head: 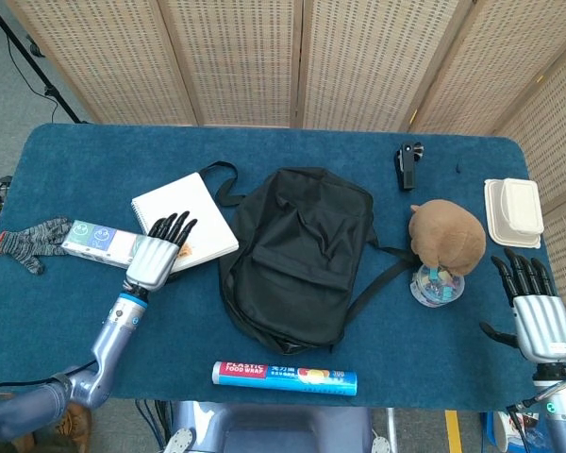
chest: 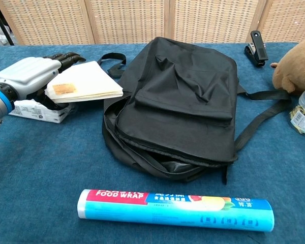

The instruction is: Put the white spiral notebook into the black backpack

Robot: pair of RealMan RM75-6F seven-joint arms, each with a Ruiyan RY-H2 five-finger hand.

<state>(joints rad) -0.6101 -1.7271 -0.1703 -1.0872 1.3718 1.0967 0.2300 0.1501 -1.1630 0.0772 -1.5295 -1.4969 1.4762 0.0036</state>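
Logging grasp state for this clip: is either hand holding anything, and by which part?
The left hand lies over the near-left spiral-edge corner of the white spiral notebook; a closed grip cannot be told. The right hand holds nothing.

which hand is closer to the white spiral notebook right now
Left. The left hand lies over the white spiral notebook's near corner; the right hand hovers open at the table's right edge, to the right of the black backpack.
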